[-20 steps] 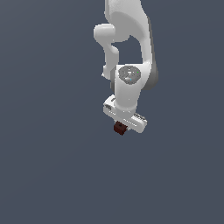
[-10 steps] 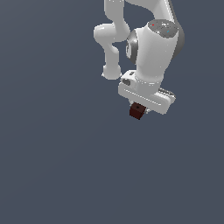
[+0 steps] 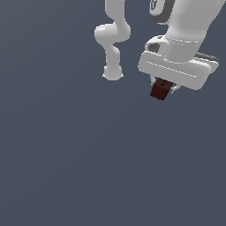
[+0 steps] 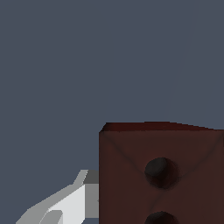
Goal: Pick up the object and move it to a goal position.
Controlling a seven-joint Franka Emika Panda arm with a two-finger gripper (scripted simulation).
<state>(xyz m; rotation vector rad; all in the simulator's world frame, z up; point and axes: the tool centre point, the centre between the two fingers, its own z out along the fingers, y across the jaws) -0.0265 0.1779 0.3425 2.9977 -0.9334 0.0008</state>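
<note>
The object (image 3: 160,89) is a small dark red-brown block hanging just under the white hand of my arm, toward the exterior view's right and high in the picture. My gripper (image 3: 164,88) is shut on it, and the fingers are mostly hidden behind the hand and the block. In the wrist view the object (image 4: 162,175) fills much of the picture, showing a face with two dark holes, and one pale finger (image 4: 65,205) lies against its side.
The arm's white base (image 3: 112,73) and lower links stand further back, toward the exterior view's middle. Everything else is a plain dark grey-blue surface.
The arm has carried the block up and toward the exterior view's right, closer to the camera. The grip on the block has stayed shut.
</note>
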